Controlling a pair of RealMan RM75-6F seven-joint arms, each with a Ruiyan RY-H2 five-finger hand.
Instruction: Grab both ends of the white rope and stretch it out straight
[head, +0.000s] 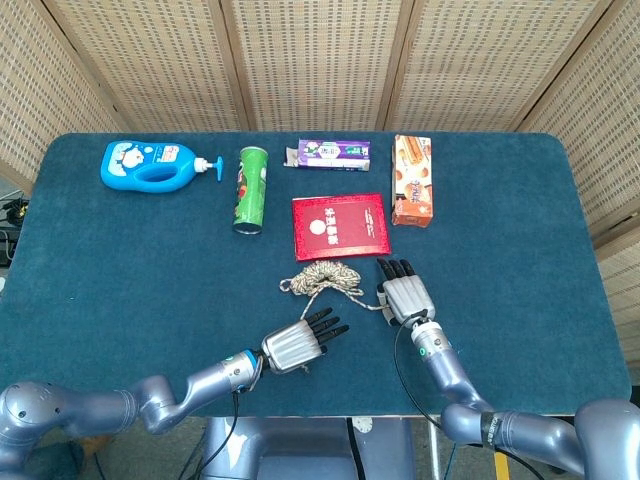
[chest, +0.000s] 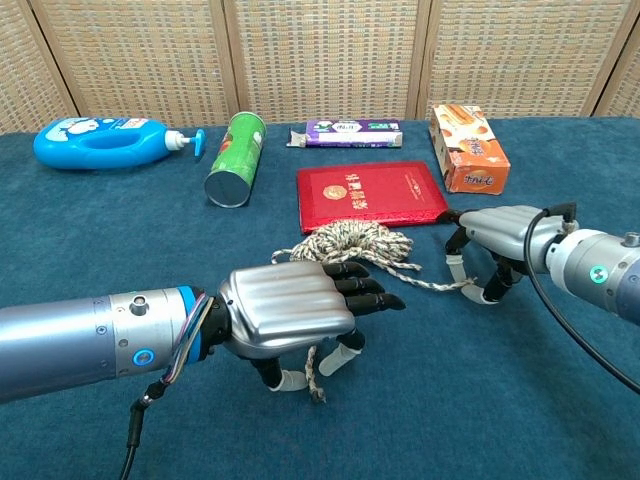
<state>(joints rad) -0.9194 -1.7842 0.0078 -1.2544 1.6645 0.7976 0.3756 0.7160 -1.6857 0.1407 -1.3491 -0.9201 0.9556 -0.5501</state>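
White rope (head: 327, 273) lies mostly bunched in a loose pile on the blue surface (head: 120, 260), just in front of the red booklet (head: 340, 225), roughly btwn the two robot hands. Two strands run out of the pile: one toward the near-left, one toward the right.

Left robot hand (chest: 290, 310) sits palm-down near the front edge, knuckles up, dark fingers (chest: 365, 285) stretched toward the pile w/o reaching it. Under the palm, thumb and a fingertip stand apart on either side of the near-left rope end; in chest view the frayed tail pokes out just below the hand. So left is not yet gripping rope.

Right robot hand (chest: 495, 240) is just right of the pile, arched over the surface, fingertips down. The right strand runs along the surface to its fingertips and meets them at the white tips; looks pinched there, rope end held. Head view shows same hand (head: 404, 292) w/ strand leading in from the left.

Rope not taut; bulk is a tangle, both strands slack on the surface.

Back row, well apart from rope: blue pump bottle (head: 152, 164), green can (head: 250, 189) on its side, purple packet (head: 333, 152), orange snack box (head: 411, 180).
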